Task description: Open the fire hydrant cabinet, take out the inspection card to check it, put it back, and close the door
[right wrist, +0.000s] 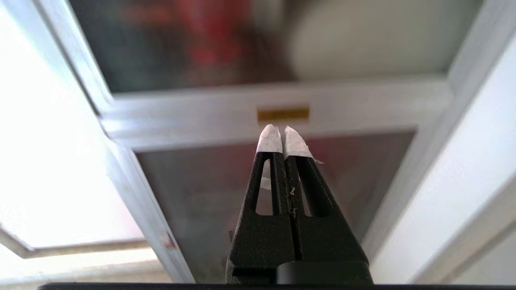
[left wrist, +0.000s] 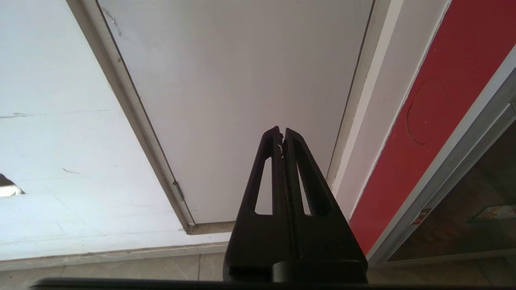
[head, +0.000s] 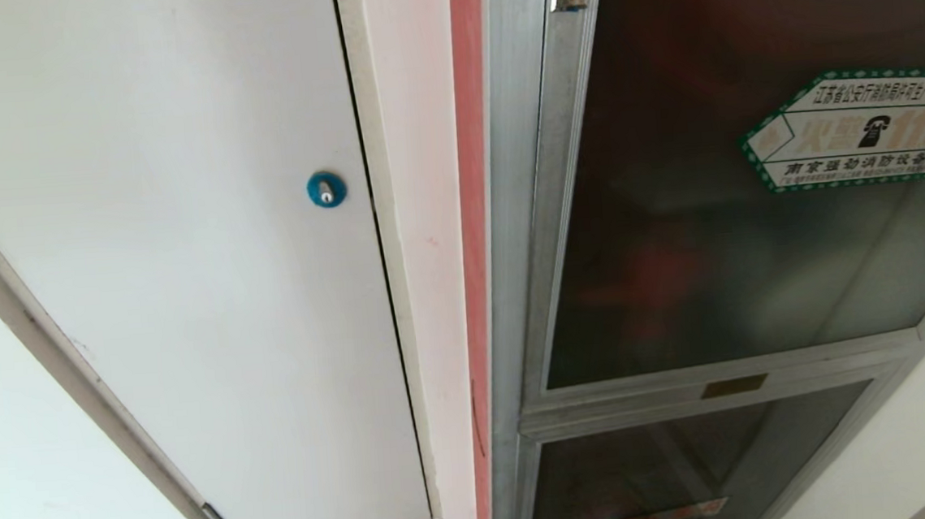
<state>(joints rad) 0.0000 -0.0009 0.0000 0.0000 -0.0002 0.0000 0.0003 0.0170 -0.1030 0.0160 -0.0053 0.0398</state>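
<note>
Fire hydrant cabinet closed, both grippers pressed shut and empty.

The left gripper (left wrist: 282, 133) faces the white panel door (head: 186, 271) with its blue round lock (head: 326, 189); rightward, the smoky glass door (head: 713, 234) of the fire hydrant cabinet (head: 512, 207) sits closed, where the right gripper (right wrist: 283, 131) points.

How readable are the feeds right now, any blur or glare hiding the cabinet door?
Head view: the door glass is dark, contents only dim red shapes; sticker slightly blurred. Right wrist view: background soft, left side overexposed white; right gripper sharp. Left wrist view: evenly lit, left gripper sharp.
</note>
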